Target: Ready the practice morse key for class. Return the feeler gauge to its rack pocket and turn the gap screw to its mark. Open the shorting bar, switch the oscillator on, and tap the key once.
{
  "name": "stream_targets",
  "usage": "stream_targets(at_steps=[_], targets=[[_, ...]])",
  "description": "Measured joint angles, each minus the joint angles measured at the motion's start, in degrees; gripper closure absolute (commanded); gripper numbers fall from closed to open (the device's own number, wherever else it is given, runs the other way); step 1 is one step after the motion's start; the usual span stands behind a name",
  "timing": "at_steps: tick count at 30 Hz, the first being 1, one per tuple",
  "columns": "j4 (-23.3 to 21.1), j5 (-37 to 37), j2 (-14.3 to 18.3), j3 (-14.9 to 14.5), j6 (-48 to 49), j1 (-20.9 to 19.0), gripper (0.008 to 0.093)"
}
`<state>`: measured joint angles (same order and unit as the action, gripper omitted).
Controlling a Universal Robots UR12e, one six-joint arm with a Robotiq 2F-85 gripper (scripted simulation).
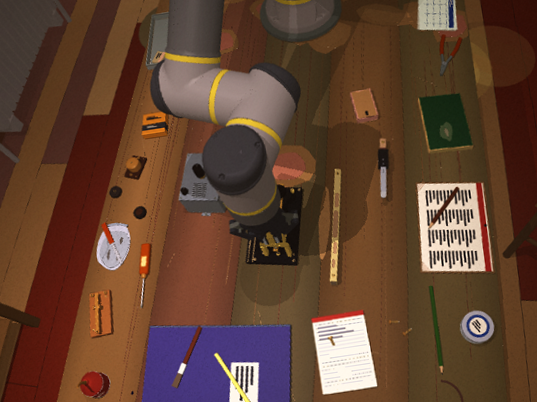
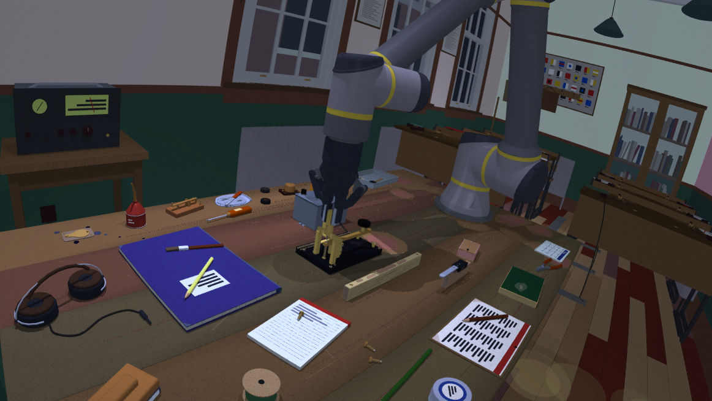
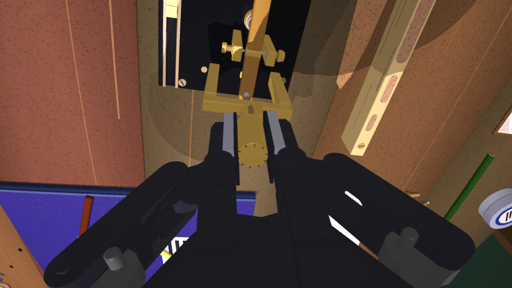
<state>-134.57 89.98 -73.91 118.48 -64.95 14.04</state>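
The morse key (image 1: 274,229) (image 2: 339,244) sits on its black base in the middle of the bench, with a brass lever and a black knob (image 2: 365,222) at its far end. The brass knurled gap screw (image 3: 252,143) (image 2: 326,230) stands upright on the brass bridge at the key's near end, a red tick on its top. My gripper (image 3: 250,123) (image 2: 333,211) comes straight down over it, and its two grey fingers are closed on the sides of the gap screw. The grey oscillator box (image 1: 197,186) (image 2: 308,209) stands just behind the key. I cannot make out the feeler gauge or the shorting bar.
A shallow grey tray (image 2: 377,178) lies at the bench's far edge. A pale slotted rack (image 1: 335,225) (image 3: 386,77) lies right of the key, a blue pad (image 1: 214,379) with pencil and brush in front left, and a lined notepad (image 2: 299,331) in front.
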Motion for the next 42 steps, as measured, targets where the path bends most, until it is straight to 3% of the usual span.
stream_targets(at_steps=[14,24,42], targets=[[0.0,0.0,0.0,0.0,0.0,0.0,0.0929],[0.0,0.0,0.0,0.0,0.0,0.0,0.0729],[0.3,0.0,-0.2,-0.1,0.0,0.0,0.0725]])
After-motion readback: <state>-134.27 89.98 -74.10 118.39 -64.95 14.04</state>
